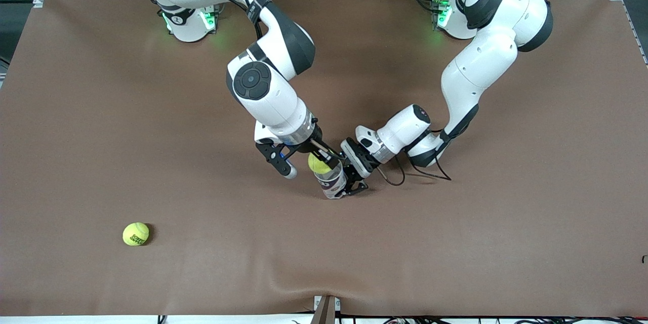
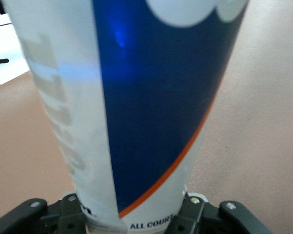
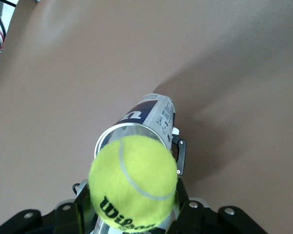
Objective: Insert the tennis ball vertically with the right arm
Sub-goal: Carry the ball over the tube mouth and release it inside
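In the front view, a yellow tennis ball (image 1: 318,163) is being held by the right claw (image 1: 320,161) directly over the open mouth of a ball can (image 1: 331,182) near the middle of the brown bench (image 1: 101,136). The can is standing roughly upright and is being gripped low down by the left claw (image 1: 353,182), whose arm is reaching in from the left arm's end. A second tennis ball (image 1: 135,234) is lying on the bench, well apart from the can, nearer to the front camera and toward the right arm's end.

In the left wrist view, the frame is being filled by the can's (image 2: 136,112) white, blue and orange-striped wall, and the left claw's fingers (image 2: 191,207) are being pressed against both of its sides.

In the right wrist view, the ball (image 3: 133,183) is being clamped between the right claw's closed-in fingers (image 3: 188,212), with the can's (image 3: 146,117) rim just underneath it; whether ball and rim are touching cannot be told.
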You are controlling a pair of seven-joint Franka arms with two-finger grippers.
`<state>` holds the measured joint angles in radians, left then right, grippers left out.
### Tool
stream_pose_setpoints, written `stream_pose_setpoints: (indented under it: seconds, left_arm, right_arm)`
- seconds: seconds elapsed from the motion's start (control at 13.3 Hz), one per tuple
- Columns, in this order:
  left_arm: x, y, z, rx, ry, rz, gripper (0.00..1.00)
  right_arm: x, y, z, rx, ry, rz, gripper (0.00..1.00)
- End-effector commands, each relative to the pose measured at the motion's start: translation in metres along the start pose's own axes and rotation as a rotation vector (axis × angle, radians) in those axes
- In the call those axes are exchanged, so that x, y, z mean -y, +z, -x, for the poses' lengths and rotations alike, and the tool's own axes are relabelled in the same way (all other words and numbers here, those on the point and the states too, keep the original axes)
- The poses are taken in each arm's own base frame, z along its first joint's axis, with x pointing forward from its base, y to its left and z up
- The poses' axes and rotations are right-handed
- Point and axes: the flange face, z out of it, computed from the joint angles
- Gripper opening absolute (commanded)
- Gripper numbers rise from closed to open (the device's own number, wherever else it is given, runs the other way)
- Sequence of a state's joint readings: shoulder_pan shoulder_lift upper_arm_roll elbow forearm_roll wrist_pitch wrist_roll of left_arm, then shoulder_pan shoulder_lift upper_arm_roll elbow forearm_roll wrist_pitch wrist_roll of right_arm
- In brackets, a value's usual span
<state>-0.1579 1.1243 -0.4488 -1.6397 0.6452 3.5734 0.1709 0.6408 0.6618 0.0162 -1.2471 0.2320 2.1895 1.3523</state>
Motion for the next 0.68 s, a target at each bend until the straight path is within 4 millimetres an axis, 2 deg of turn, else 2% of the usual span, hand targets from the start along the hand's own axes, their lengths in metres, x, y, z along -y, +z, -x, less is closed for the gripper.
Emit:
stream_pose_setpoints:
  seconds: [0.0, 0.23, 0.3, 0.38, 0.6]
  left_arm:
    - [-0.004, 0.008, 0.007, 0.016, 0.001, 0.014, 0.54]
    - [-0.007, 0.008, 0.001, 0.005, -0.005, 0.02, 0.54]
    - [-0.007, 0.008, 0.001, 0.004, -0.007, 0.02, 0.54]
    - [-0.008, 0.008, 0.001, 0.004, -0.006, 0.021, 0.54]
    - [-0.007, 0.008, 0.001, 0.003, -0.007, 0.02, 0.54]
  right_arm:
    - [0.008, 0.012, 0.005, 0.0, -0.015, -0.029, 0.54]
    - [0.006, 0.022, 0.003, -0.003, -0.015, -0.031, 0.56]
    - [0.006, 0.022, -0.001, -0.004, -0.012, -0.032, 0.69]
    - [0.006, 0.019, -0.007, -0.007, -0.007, -0.037, 1.0]
    - [0.007, 0.007, -0.019, -0.015, 0.005, -0.047, 1.0]
